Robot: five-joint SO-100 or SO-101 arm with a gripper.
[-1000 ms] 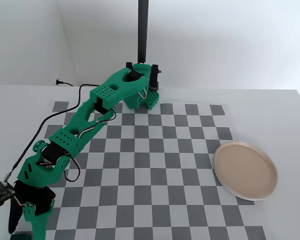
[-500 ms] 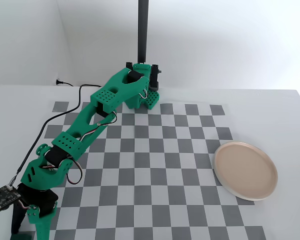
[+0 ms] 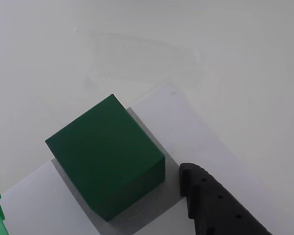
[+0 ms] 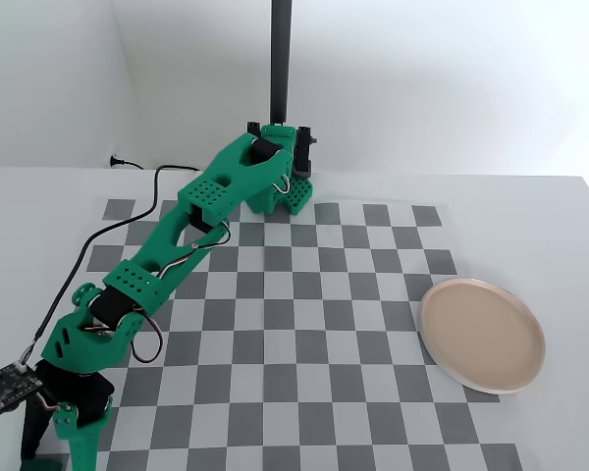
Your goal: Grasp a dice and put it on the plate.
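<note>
A hobby test bench: checkered mat [image 4: 304,324] on white table [image 4: 530,206], bare white walls [image 4: 442,78].

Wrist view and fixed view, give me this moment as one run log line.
phase: reaching | small dark green cube: on checkered mat corner, ungrasped, between black finger and green finger | gripper: open | round beige-pink plate: empty

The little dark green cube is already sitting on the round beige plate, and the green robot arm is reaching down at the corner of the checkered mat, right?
Not quite. The round beige plate is empty in the fixed view. The wrist view shows the little dark green cube lying on the checkered mat's corner, between the fingers. The green robot arm does reach down there.
</note>
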